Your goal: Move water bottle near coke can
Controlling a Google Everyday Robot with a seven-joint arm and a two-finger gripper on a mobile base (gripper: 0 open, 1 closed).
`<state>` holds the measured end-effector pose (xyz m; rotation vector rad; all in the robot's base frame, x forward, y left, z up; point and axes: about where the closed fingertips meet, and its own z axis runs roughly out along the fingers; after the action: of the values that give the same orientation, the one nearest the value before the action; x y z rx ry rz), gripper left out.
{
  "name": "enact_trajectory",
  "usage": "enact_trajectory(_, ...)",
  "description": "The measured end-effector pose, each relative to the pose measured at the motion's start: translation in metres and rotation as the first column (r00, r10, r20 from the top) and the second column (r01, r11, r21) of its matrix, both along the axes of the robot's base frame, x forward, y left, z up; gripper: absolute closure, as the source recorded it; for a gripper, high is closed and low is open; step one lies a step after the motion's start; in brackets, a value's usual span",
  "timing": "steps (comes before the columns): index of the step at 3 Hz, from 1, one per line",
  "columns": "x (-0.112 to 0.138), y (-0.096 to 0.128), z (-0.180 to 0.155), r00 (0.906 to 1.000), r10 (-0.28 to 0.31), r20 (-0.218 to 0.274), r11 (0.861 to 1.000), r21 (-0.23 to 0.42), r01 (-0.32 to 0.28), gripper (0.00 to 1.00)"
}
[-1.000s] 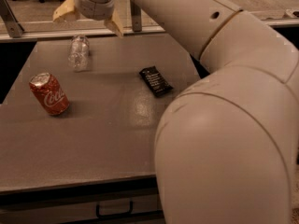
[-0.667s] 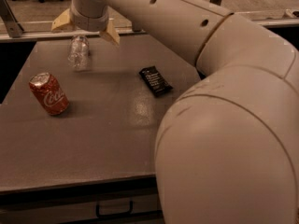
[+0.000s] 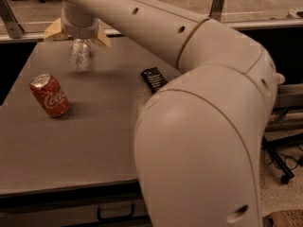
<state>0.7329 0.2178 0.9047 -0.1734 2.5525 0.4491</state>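
The clear crinkly water bottle lies on its side at the far left of the grey table. The red coke can stands upright on the table, nearer me and to the left of the bottle. My gripper is right above the bottle, at its top. Its two tan fingers are spread wide to either side of the bottle and do not touch it. My large white arm reaches in from the right and hides much of the table's right side.
A flat black snack packet lies on the table to the right of the bottle. A metal rail runs behind the table's far edge. A drawer handle shows under the front edge.
My gripper has moved left and down, from beside the bottle to straight over it, with the fingers now straddling its top. The bottle, can and packet have not moved.
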Motion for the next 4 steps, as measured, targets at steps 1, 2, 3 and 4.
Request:
enact_trajectory(1,0.006,0.020,-0.011,0.9983,0.058,0.011,0.998,-0.032,-0.057,0.00)
enact_trajectory(2,0.016,0.029,-0.030,0.9966,0.082,-0.008,0.994,-0.069,-0.082,0.00)
enact_trajectory(3,0.028,0.028,-0.048,0.9960,0.082,-0.035,0.991,-0.103,-0.085,0.00)
enact_trajectory(4,0.032,0.027,-0.060,0.9947,0.087,-0.056,0.987,-0.130,-0.093,0.18)
